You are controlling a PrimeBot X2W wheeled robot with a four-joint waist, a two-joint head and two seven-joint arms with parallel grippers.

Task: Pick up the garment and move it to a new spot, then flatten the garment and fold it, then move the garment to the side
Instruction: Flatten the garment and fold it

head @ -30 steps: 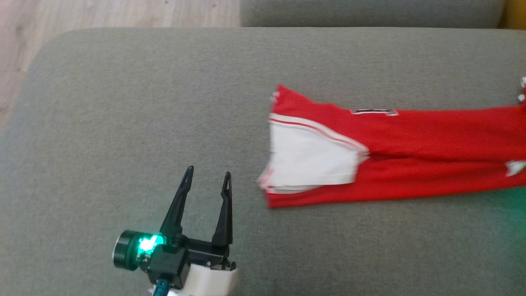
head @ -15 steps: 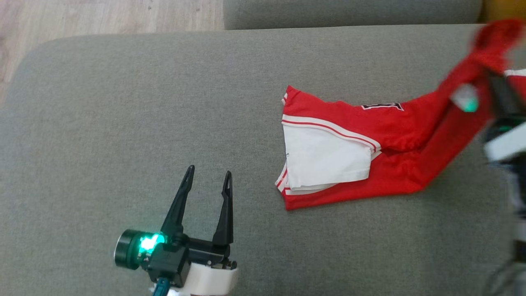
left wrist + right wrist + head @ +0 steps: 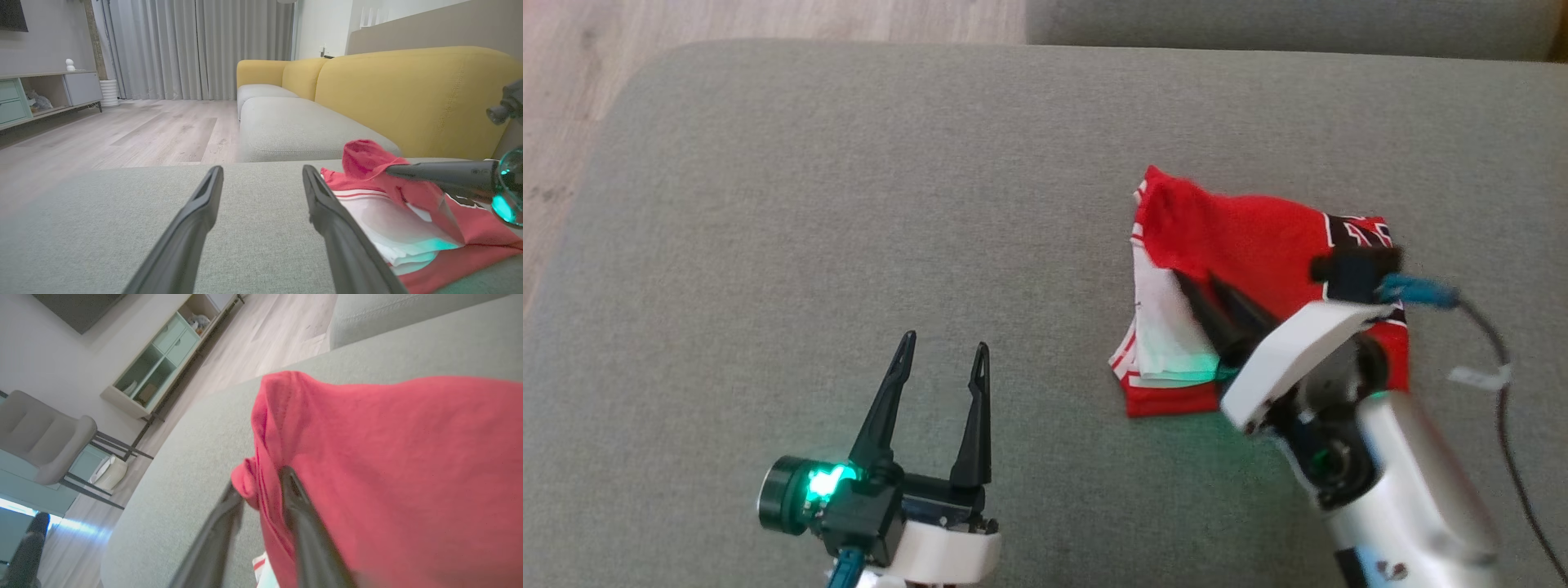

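Right hand (image 3: 1194, 282) doubles the red garment (image 3: 1241, 237) over on the sofa seat (image 3: 849, 204).

One garment lies on the seat, under and just ahead of the right hand. That hand's two fingers are opening around a bunched red edge lifted above the white panel, probably to leave that layer across as a fold. The left hand (image 3: 944, 343) is released, fingers spread, with the garment near its right, seemingly parked clear of the fold.

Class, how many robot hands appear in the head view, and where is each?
2. The left hand sits open at lower left above the grey cushion; the right hand, at right, is letting go of the red garment.
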